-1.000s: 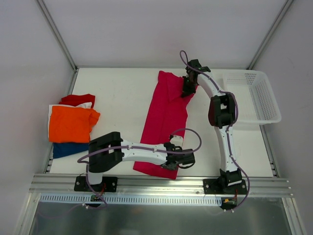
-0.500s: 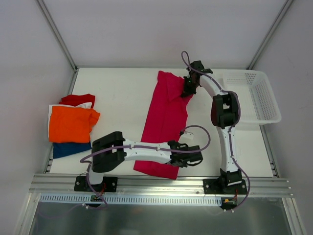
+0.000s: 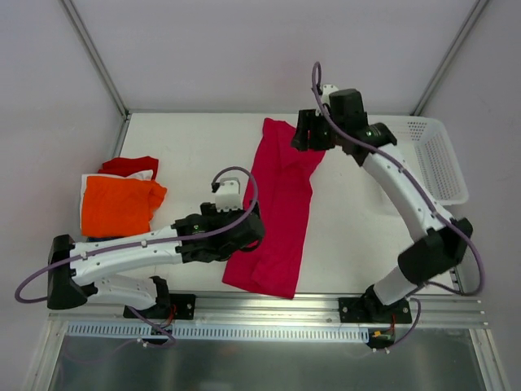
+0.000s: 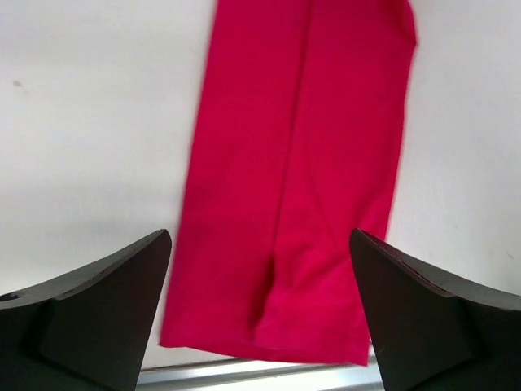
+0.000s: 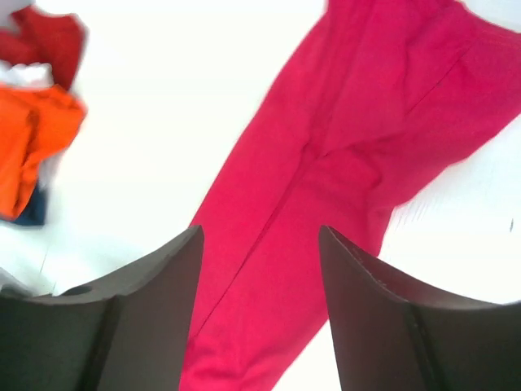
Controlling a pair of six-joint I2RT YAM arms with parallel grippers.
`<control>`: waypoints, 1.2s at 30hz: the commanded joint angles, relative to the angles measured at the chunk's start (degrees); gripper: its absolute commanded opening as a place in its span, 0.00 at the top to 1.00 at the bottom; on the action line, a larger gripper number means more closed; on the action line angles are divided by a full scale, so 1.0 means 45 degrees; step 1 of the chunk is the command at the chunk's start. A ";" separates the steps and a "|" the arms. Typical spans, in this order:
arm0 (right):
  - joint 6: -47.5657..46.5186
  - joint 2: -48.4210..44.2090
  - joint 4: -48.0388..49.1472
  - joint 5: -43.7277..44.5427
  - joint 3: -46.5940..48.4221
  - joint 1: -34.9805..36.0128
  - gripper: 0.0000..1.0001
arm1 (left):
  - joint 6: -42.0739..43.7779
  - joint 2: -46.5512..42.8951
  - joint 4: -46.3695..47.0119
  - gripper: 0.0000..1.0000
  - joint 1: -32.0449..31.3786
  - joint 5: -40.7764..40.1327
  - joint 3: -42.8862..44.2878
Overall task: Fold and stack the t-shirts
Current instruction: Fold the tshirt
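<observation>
A magenta-pink t-shirt [image 3: 277, 212] lies on the white table as a long strip folded lengthwise, running from the back to the near edge. My left gripper [image 3: 249, 234] hovers above the strip's left edge near its front end. In the left wrist view its jaws [image 4: 260, 236] stand wide open, with the shirt [image 4: 301, 163] flat below. My right gripper [image 3: 308, 135] hangs over the strip's far end, open [image 5: 260, 232], nothing between its fingers. At the table's left sits a stack: orange shirt [image 3: 118, 205] on top, red [image 3: 130, 165], white [image 5: 16, 75] and dark blue [image 5: 28, 213] beneath.
A white perforated basket [image 3: 440, 163] stands at the back right corner. An aluminium rail [image 3: 269, 305] runs along the near table edge, just past the pink shirt's front hem. Grey walls with metal posts close in the back and sides.
Both grippers have opened and let go of the pink shirt. Both have risen off it. The left arm has swung its elbow out to the left, and the right arm has stretched up.
</observation>
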 commanded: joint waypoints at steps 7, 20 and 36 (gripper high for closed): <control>0.1746 -0.3105 0.0796 0.3693 -0.7259 0.4090 0.48 | -0.0647 -0.0681 -0.0827 0.07 0.0829 0.0207 -0.1901; 0.5594 -0.2949 0.0817 0.7132 -0.9411 1.0090 0.53 | -0.1604 -0.1247 -0.0866 0.08 0.0829 0.1086 -0.3307; 0.7823 -0.0335 0.2263 0.7796 -0.7658 1.3980 0.53 | -0.6425 -0.2650 -0.5217 0.04 0.0673 -0.0376 -0.3679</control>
